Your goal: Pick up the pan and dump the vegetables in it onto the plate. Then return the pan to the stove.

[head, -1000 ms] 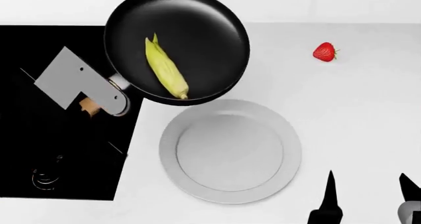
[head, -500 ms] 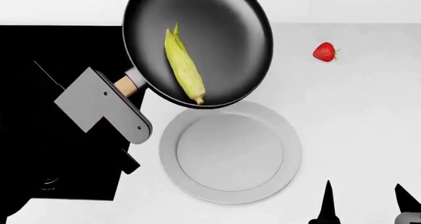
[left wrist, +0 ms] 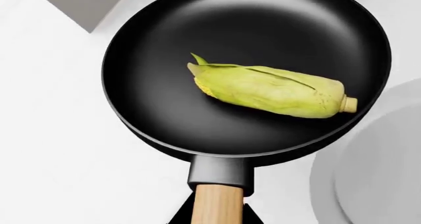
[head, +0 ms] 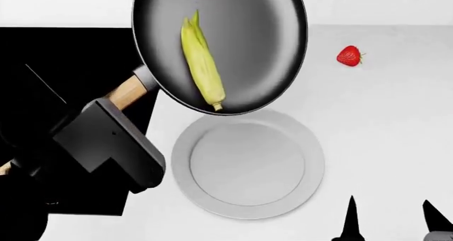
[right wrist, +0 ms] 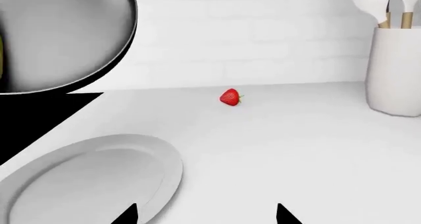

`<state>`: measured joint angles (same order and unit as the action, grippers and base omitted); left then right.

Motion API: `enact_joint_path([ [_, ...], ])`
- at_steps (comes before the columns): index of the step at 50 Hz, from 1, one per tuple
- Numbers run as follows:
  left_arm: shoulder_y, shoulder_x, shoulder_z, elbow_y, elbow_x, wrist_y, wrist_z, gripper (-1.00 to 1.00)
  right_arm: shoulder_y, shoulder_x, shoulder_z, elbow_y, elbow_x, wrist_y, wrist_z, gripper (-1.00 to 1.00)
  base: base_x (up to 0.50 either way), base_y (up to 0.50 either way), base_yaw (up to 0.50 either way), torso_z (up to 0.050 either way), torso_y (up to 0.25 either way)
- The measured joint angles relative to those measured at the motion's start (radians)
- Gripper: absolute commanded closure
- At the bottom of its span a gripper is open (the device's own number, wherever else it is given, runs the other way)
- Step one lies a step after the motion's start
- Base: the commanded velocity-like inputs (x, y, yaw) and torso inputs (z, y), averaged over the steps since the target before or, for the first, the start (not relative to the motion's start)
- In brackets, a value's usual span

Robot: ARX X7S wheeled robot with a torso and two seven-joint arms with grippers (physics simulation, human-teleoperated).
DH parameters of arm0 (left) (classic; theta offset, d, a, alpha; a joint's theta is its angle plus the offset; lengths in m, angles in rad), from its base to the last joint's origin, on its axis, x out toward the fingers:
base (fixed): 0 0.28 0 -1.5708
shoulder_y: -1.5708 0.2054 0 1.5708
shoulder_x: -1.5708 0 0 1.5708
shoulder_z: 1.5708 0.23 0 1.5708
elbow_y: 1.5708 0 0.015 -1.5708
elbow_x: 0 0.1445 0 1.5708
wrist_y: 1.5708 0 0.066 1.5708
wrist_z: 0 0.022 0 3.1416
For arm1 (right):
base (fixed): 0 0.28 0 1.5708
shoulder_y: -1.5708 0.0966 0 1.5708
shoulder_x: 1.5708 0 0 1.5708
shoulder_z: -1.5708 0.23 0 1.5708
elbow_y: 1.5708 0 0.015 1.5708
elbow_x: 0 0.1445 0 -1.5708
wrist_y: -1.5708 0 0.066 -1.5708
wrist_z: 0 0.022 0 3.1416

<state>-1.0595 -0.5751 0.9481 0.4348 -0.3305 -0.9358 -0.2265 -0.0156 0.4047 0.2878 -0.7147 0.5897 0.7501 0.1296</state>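
Observation:
My left gripper is shut on the wooden handle of the black pan and holds it in the air, tilted, over the counter beside the stove. The corn cob lies inside the pan, with its stub end near the rim that faces the plate. In the head view the pan's near rim overlaps the far edge of the white plate. My right gripper hangs open and holds nothing, just right of the plate.
A red strawberry lies on the white counter, right of the pan. A white holder with utensils stands at the far right by the tiled wall. The left arm's grey block hangs over the stove's right edge.
The pan has risen and tilted further toward the plate, drifting slightly right. The left arm's block has swung nearer and lower in the head view. The corn stays in the pan.

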Motion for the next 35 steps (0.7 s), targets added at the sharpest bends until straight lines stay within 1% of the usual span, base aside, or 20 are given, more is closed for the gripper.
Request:
enact_joint_path([
  [11,-0.003,-0.019,0.111,-0.039,0.094,0.057,-0.034,1.0,0.004,-0.001,-0.014,-0.009,0.003,0.0,0.005,-1.0,0.0,0.0,0.0,0.001,0.003],
  [18,-0.011,-0.015,0.132,-0.061,0.118,0.082,-0.068,1.0,-0.004,-0.003,-0.015,-0.008,0.004,-0.009,0.005,-1.0,0.0,0.0,0.0,0.001,0.003],
  [25,-0.022,-0.012,0.141,-0.044,0.171,0.097,-0.105,1.0,-0.009,-0.006,-0.016,-0.003,0.005,-0.017,0.006,-1.0,0.0,0.0,0.0,0.001,0.003],
  [35,-0.047,-0.019,0.211,-0.037,0.28,0.115,-0.131,1.0,-0.016,-0.009,-0.017,0.004,0.006,-0.031,0.005,-1.0,0.0,0.0,0.0,0.0,0.002],
])
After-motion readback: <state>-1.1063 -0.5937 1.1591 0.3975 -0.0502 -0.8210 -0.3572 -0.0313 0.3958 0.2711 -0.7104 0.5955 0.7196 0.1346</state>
